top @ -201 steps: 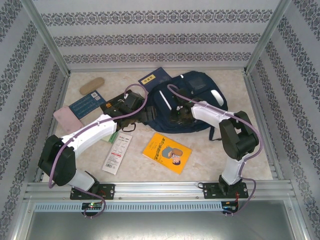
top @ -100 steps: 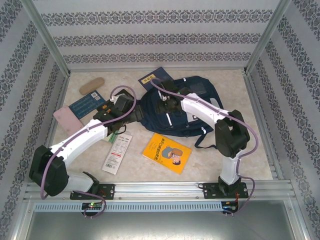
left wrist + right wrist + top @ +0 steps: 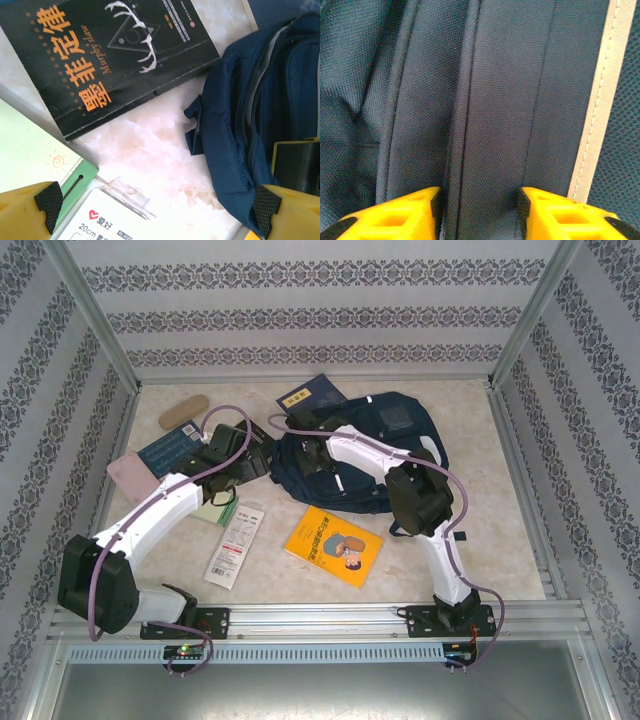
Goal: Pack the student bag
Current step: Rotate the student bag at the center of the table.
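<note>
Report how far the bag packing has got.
Done: nothing visibly packed. In hand: right fingers straddle a fabric ridge on the student bag; left fingers hang open beside it. To do: yellow book, black book and white packet lie outside it.

Left arm (image 3: 160, 512): elbow bent out to 10 o'clock from its base, forearm toward 2, wrist angled to 2. Left gripper (image 3: 156, 212) has its jaws fully wide, pads facing down.

Right arm (image 3: 365, 450): upper link rises to 12, elbow folded, forearm runs out to 10. Right gripper (image 3: 479, 205) points down with its jaws partly apart. Can't tell if it's pinching anything.
</note>
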Available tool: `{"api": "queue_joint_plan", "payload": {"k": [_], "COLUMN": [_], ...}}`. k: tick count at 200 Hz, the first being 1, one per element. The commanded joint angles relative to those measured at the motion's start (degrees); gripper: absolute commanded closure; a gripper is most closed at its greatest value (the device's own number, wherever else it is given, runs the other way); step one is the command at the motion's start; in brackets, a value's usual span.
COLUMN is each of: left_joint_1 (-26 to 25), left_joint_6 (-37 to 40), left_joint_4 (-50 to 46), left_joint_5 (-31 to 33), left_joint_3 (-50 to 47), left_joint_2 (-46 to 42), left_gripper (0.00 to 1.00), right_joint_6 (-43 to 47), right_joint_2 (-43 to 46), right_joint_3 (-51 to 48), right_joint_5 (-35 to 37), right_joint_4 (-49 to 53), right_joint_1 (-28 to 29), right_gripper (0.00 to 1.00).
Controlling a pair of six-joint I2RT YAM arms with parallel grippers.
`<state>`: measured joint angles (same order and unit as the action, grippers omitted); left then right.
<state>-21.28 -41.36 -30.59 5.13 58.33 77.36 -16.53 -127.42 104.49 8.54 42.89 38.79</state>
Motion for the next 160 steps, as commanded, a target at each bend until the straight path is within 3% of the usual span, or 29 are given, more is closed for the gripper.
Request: {"api": "queue_joint_plan", "payload": {"k": [1, 32, 67, 108, 160], "left_joint_1": [1.0, 1.0, 0.1, -4.6, -14.0], "left_joint_6": [3.6, 4.0, 1.1, 0.0, -1.4], "left_joint_4": [-2.3, -1.2, 4.4, 6.2, 5.5], "left_joint_5": [-6.3, -12.0, -19.7, -19.2, -14.8], "left_joint_3": [2.4, 1.6, -2.4, -2.7, -1.0], "left_joint_2": [1.7, 3.4, 4.4, 8.0, 13.1], "left_gripper": [0.00, 0.00, 0.06, 0.19, 0.32], "right_joint_6": [-0.6, -2.5, -7.2, -11.3, -17.0], "right_joint_2": [-2.2, 1.1, 13.8, 29.2, 47.9], "right_joint_3": [3.5, 3.5, -7.9, -28.8, -52.5], "right_joint_5": [4.8, 6.7, 4.1, -3.6, -7.0], "right_joint_4": [4.3, 7.4, 6.2, 3.5, -0.3], "right_joint_1": [-0.1, 0.1, 0.4, 0.9, 3.4], "right_gripper": [0.54, 0.49, 0.43, 0.45, 0.48]}}
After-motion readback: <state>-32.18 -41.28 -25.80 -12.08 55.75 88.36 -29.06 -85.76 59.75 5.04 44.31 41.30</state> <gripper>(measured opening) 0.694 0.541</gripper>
